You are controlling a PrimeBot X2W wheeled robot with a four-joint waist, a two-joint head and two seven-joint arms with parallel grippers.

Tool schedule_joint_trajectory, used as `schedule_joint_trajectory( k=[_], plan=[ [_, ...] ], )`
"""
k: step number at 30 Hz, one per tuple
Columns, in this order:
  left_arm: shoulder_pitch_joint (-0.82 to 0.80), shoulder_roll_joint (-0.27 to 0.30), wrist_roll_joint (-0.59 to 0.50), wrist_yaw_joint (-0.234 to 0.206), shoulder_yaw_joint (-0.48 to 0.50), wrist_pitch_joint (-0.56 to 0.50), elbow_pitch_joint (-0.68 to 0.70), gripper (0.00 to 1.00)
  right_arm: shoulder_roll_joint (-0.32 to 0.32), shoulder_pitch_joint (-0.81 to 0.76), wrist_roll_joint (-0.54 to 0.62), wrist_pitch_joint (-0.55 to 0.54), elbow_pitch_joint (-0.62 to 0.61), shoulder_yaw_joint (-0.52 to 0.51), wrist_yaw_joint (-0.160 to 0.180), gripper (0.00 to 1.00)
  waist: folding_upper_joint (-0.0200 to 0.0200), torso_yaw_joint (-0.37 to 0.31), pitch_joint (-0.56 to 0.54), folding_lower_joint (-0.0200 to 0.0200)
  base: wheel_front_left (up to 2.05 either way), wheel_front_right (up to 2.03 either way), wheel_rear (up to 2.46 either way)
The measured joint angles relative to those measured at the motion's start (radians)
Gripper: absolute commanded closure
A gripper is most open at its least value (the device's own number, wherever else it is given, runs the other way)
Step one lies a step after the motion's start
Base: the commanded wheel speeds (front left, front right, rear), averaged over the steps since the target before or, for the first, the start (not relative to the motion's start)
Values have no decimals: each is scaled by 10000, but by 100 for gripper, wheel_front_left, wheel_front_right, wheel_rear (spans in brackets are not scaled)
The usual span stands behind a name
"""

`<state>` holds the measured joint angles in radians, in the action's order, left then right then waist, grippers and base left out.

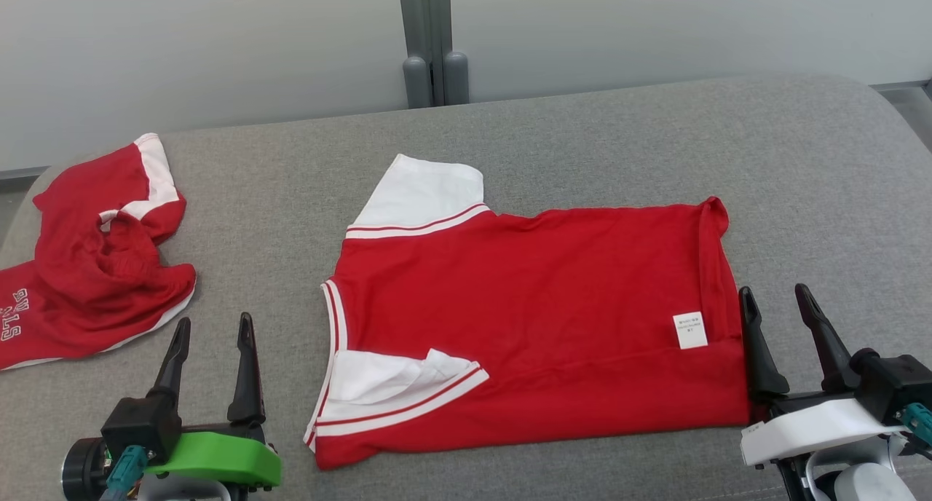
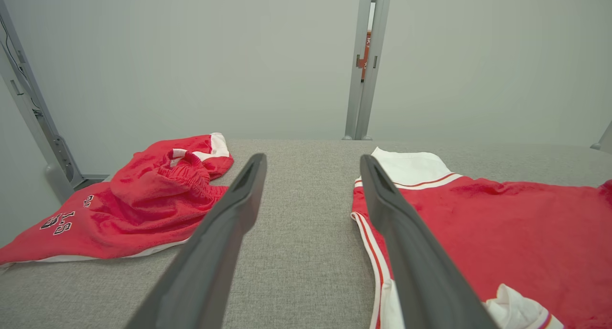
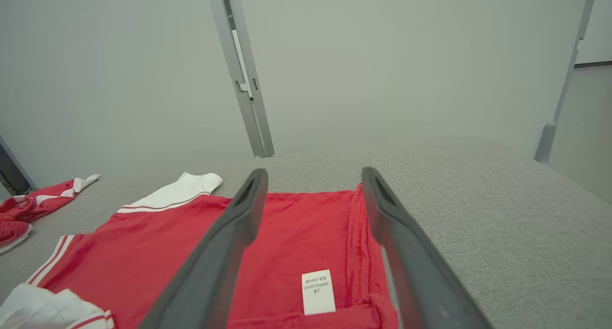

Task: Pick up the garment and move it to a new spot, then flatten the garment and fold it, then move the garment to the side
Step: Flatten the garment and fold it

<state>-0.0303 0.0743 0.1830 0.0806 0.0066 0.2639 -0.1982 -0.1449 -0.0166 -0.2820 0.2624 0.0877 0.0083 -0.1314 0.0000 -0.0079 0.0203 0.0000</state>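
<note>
Grey fabric surface (image 1: 582, 137) before a pale wall, as I viewed it from the head camera. At centre the red garment (image 1: 539, 304) lay spread flat, its 2 white sleeves leftward and a white label (image 1: 689, 330) near its right hem. My left gripper (image 1: 214, 320) stood wide apart, empty, between it and a crumpled red cloth (image 1: 95, 268) (lettered). My right gripper (image 1: 772, 292), equally wide and empty, sat just beside that hem.

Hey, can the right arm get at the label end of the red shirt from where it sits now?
Probably yes. The right gripper sits at that edge of the red shirt, jaws open, and nothing lies between them; the white label is just past it.
</note>
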Motion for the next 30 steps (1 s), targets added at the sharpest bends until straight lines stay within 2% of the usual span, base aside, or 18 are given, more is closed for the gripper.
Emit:
schedule_joint_trajectory(
  k=[18,25,30],
  plan=[
    [-78,-115,-222,142,148,0,-77,0,23,276,61,0,136,-180,0,0,0,-70,7,0,0,0,0],
    [-1359,238,-407,314,-88,0,-221,0,-533,1445,117,0,230,-142,0,0,0,-165,321,0,0,0,0],
    [-3233,663,-380,418,-449,-52,-585,0,-1085,2840,215,-184,1028,-33,0,0,0,-278,814,0,0,0,0]
  ],
)
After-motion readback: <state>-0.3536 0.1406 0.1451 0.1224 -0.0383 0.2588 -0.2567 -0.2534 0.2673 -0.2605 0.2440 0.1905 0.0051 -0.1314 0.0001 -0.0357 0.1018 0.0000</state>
